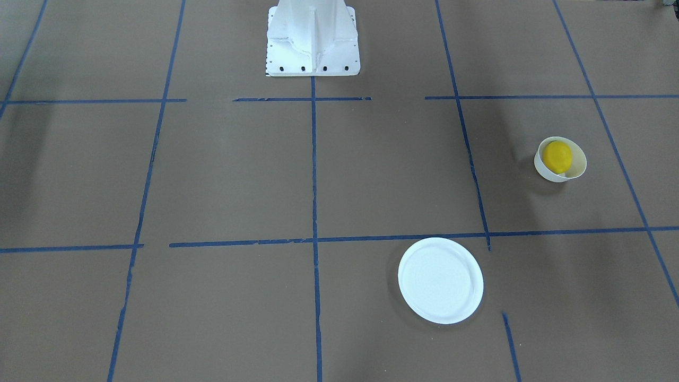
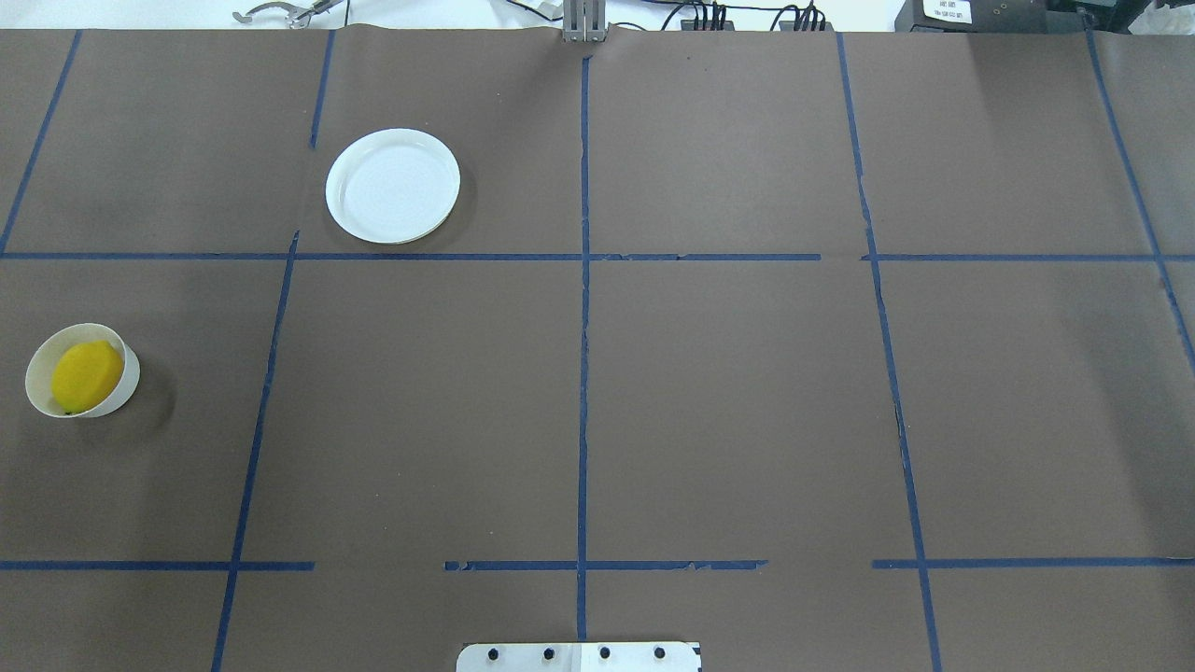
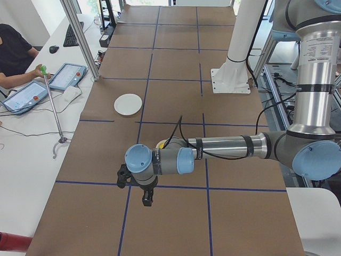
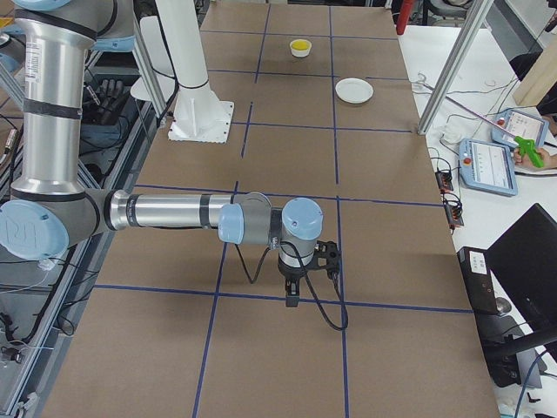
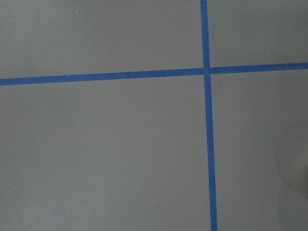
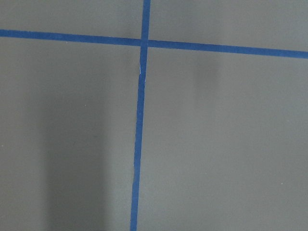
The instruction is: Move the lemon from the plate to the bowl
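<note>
1. The lemon (image 2: 87, 375) lay inside the bowl (image 2: 34, 366) at the left edge of the overhead view. In the front-facing view the lemon (image 1: 559, 156) filled the bowl (image 1: 577, 168) at the right of the frame.
2. The plate (image 2: 392, 185) sat bare in the upper left of the overhead view, well apart from the bowl. In the front-facing view the plate (image 1: 440, 280) lay at lower centre.
3. The left gripper (image 3: 147, 200) showed only in the left side view, at lower centre, pointing down over the table (image 2: 728, 392). Whether its fingers were apart or together cannot be told.
4. The right gripper (image 4: 291, 298) showed only in the right side view, at lower centre, also pointing down. Its finger state cannot be told either.
5. In the right side view the lemon (image 4: 300, 44) sat at the top of the frame, well apart from the right gripper – the plate (image 4: 354, 90) lay between the two levels, to the right.
6. Both wrist views showed only brown table surface crossed by blue tape lines (image 5: 207, 144) – no fingers, no lemon.
</note>
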You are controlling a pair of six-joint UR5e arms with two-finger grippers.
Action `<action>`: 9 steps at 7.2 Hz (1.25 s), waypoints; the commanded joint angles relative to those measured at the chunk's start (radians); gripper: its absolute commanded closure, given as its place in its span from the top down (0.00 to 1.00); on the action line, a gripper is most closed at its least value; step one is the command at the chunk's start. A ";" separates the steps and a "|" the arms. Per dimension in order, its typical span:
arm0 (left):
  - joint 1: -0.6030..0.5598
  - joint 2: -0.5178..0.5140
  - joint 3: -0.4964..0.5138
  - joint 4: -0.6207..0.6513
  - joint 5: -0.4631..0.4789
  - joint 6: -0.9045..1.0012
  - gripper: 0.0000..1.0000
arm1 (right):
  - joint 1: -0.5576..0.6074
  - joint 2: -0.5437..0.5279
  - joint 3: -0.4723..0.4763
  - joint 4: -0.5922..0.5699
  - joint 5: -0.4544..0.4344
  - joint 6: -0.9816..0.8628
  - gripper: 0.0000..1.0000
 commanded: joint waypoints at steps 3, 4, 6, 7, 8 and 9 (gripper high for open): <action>0.005 -0.004 -0.053 -0.002 0.011 -0.026 1.00 | 0.000 0.000 0.000 0.000 0.000 0.000 1.00; 0.005 -0.004 -0.052 -0.004 0.013 -0.024 1.00 | 0.000 0.000 0.000 0.000 0.000 0.000 1.00; 0.007 -0.010 -0.055 -0.004 0.033 -0.024 1.00 | 0.000 0.000 0.000 0.000 0.000 0.000 1.00; 0.008 -0.013 -0.056 -0.002 0.025 -0.024 1.00 | 0.000 0.000 0.000 0.000 0.000 0.000 1.00; 0.010 -0.016 -0.056 -0.007 0.029 -0.023 1.00 | 0.000 0.000 0.000 0.000 0.000 0.000 1.00; 0.010 -0.024 -0.058 -0.007 0.031 -0.023 1.00 | 0.000 0.000 0.000 0.000 0.000 0.000 1.00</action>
